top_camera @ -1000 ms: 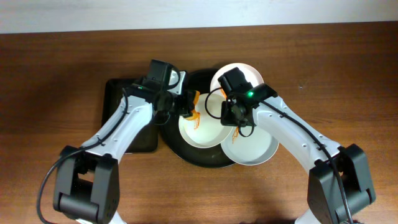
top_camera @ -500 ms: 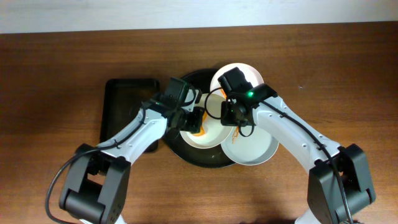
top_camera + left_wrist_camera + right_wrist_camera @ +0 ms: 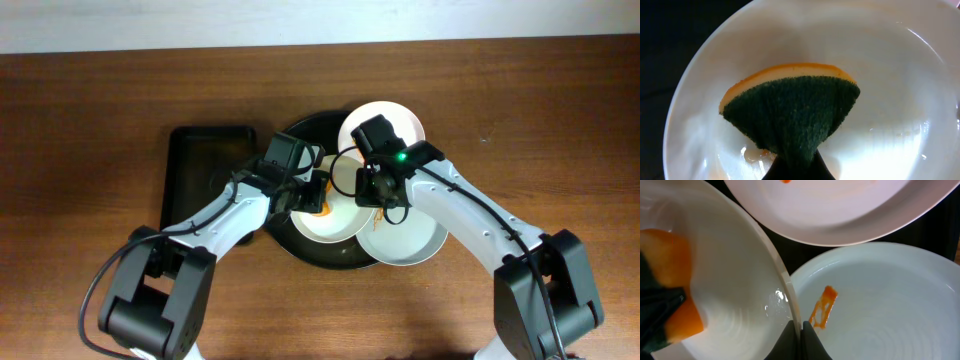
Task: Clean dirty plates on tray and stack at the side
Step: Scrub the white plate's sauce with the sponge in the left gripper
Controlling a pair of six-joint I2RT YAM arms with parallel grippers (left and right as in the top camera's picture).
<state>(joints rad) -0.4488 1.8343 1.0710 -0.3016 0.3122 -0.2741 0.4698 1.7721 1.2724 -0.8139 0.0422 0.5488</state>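
Three white plates lie overlapping on the round black tray. My left gripper is shut on a green and orange sponge, which presses into the middle plate. A small orange smear shows just beside the sponge. My right gripper is shut on the right rim of that same plate. Beside it the lower right plate carries an orange streak. The far plate lies behind both.
A smaller rectangular black tray lies left of the round one, partly under my left arm. Brown wooden tabletop extends on all sides.
My left arm has moved down, and the sponge has slid further into the middle plate. The right gripper has kept its hold on the rim.
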